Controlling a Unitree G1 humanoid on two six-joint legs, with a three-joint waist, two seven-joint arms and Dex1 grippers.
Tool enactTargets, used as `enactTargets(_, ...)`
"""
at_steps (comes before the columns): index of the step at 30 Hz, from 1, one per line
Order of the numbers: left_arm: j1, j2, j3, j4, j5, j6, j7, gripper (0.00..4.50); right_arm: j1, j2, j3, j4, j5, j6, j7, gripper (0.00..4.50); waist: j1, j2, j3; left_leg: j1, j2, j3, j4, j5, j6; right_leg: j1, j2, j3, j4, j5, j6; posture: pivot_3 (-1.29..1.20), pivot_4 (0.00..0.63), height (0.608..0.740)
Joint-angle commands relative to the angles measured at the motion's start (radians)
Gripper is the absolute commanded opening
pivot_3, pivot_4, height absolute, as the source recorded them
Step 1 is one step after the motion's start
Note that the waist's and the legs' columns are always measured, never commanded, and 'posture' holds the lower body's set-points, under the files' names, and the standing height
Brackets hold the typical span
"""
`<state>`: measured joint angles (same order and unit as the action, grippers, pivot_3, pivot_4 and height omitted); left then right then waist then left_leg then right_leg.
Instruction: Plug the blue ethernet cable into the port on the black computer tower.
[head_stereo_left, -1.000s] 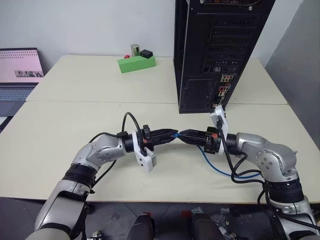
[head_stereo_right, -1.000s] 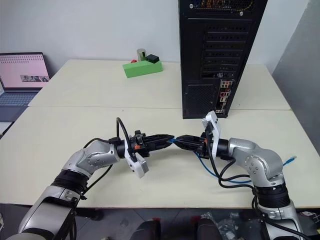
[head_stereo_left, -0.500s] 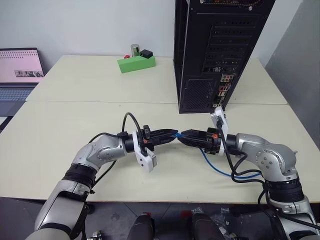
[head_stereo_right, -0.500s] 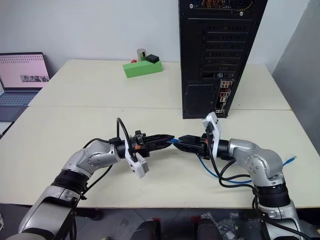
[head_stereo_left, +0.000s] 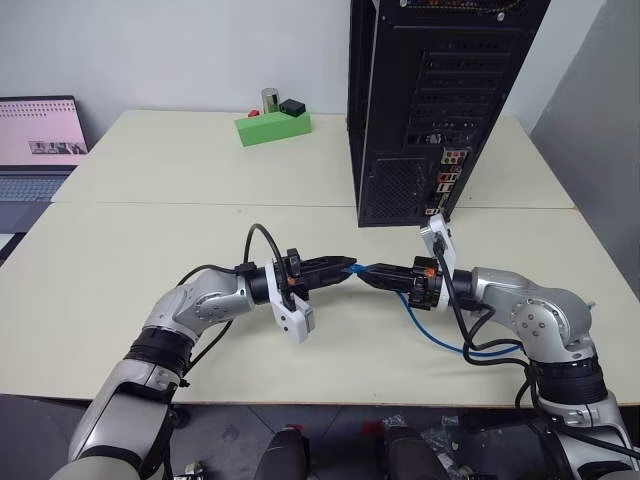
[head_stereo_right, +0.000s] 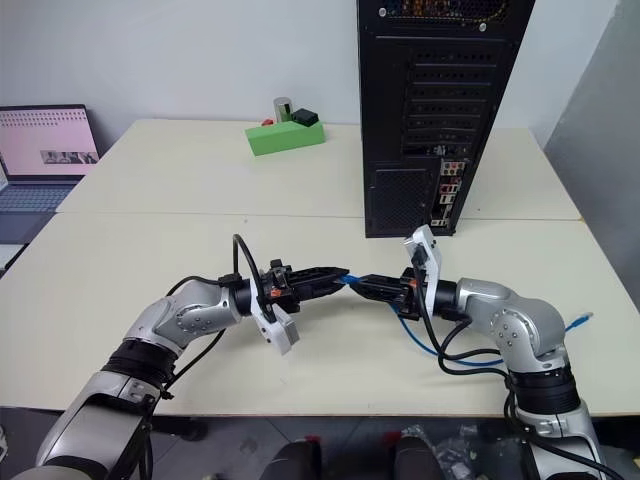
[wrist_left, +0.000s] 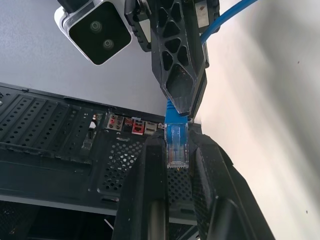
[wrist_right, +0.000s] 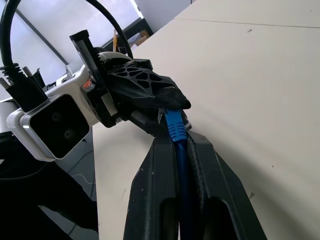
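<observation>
Nearest us, our left gripper (head_stereo_left: 343, 268) and right gripper (head_stereo_left: 368, 274) meet tip to tip well above the table (head_stereo_left: 150, 250), both pointing level toward each other. The blue ethernet cable (head_stereo_left: 425, 325) runs between them: our left fingers (wrist_left: 142, 190) are clamped on the clear plug tip, and our right fingers (wrist_right: 155, 175) are closed around the blue cord just behind the plug boot. From the right gripper the cord droops in a loop onto the table beside our right arm. Beyond the grippers stands the black computer tower (head_stereo_left: 430, 100), upright with its rear panel facing us; the port (wrist_left: 150, 127) sits among the coloured connectors, well apart from the plug. Farther back a green block (head_stereo_left: 272, 127) rests, with a laptop (head_stereo_left: 38, 140) at far left.
</observation>
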<state>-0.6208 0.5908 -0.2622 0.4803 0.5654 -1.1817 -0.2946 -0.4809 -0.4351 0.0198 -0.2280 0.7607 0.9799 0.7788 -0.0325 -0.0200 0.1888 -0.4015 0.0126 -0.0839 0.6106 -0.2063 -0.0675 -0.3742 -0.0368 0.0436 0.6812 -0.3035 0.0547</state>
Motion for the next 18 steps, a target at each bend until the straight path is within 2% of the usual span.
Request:
enactTargets(1,0.014,0.007,-0.030,-0.023,-0.041,0.009,-0.019,0.27,-0.022,0.003,-0.034,-0.014,0.033,-0.001,-0.003,0.00,0.000,0.000,0.000,0.000,0.000,0.000,0.000,0.000,0.000,0.000,0.000,0.000,0.000,0.000,0.000,0.00,0.150,0.740)
enactTargets(3,0.019,0.015,-0.057,-0.010,-0.077,0.040,-0.067,0.98,-0.022,0.001,-0.035,-0.014,0.036,0.002,-0.002,0.00,0.000,0.000,0.000,0.000,0.000,0.000,0.000,0.000,0.000,0.000,0.000,0.000,0.000,0.000,0.000,0.00,0.150,0.740)
enactTargets(8,0.041,0.021,-0.093,0.000,-0.221,0.140,-0.186,2.09,-0.019,-0.013,-0.037,-0.019,0.043,0.017,0.003,0.00,0.000,0.000,0.000,0.000,0.000,0.000,0.000,0.000,0.000,0.000,0.000,0.000,0.000,0.000,0.000,0.00,0.150,0.740)
enactTargets(11,0.060,0.009,-0.081,-0.008,-0.328,0.257,-0.258,2.68,-0.011,-0.027,-0.046,-0.031,0.040,0.019,0.001,0.00,-0.001,0.000,0.000,0.000,0.000,0.000,0.000,0.000,0.000,0.000,0.000,0.000,0.000,0.000,0.000,0.00,0.150,0.740)
enactTargets(14,0.095,-0.027,-0.047,-0.050,-0.467,0.482,-0.340,3.29,0.000,-0.037,-0.081,-0.045,0.002,-0.017,-0.050,0.00,-0.001,0.000,0.000,0.000,0.000,0.000,0.000,0.000,0.000,0.000,0.000,0.000,0.000,0.000,0.000,0.00,0.150,0.740)
enactTargets(18,0.134,-0.104,0.003,-0.212,-0.635,0.839,-0.372,4.06,0.010,-0.023,-0.153,-0.051,-0.074,-0.088,-0.190,0.00,-0.001,0.000,0.000,0.000,0.000,0.000,0.000,0.000,0.000,0.000,0.000,0.000,0.000,0.000,0.000,0.00,0.150,0.740)
